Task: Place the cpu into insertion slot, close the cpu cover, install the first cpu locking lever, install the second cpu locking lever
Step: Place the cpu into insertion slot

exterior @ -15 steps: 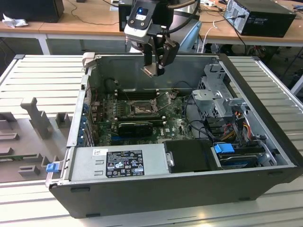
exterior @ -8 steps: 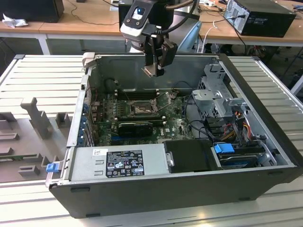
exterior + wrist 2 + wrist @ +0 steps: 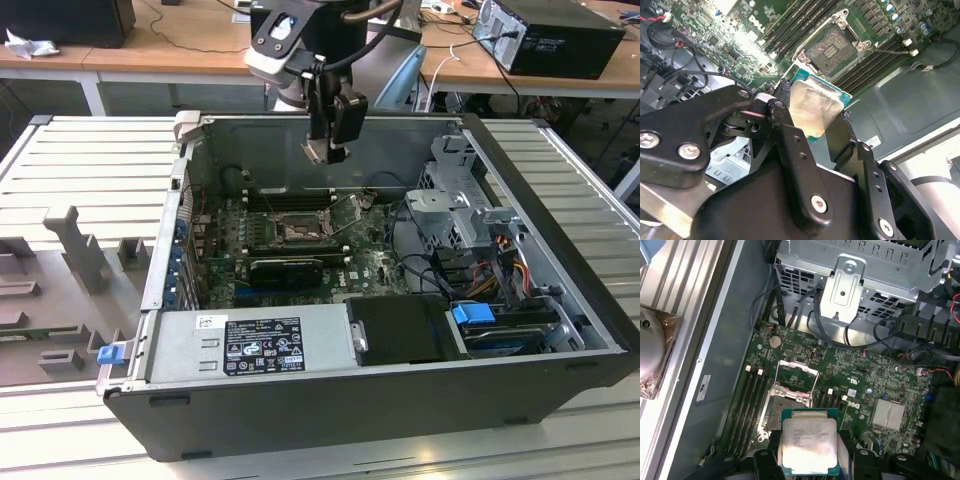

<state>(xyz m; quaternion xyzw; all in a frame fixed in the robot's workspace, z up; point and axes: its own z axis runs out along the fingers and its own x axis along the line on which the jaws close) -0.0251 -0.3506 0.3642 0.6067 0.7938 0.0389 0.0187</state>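
Observation:
My gripper (image 3: 328, 150) hangs above the open computer case, shut on the cpu (image 3: 815, 107), a flat square chip with a pale metal top and green edge. In both wrist views the black fingers (image 3: 785, 127) clamp the cpu (image 3: 807, 440) by two opposite sides. The insertion slot (image 3: 298, 230) lies below and apart from it on the green motherboard, its dark pin field (image 3: 832, 50) bare. The cpu cover (image 3: 797, 371), a thin silver frame, stands swung up at one side of the insertion slot (image 3: 785, 407). I cannot tell the locking levers apart from their surroundings.
A grey power supply box (image 3: 250, 340) fills the case's near side. A metal drive cage (image 3: 455, 200) with cables stands at the exterior view's right. Memory slots (image 3: 752, 395) flank the socket. A grey foam tray (image 3: 60, 260) lies outside the case at the exterior view's left.

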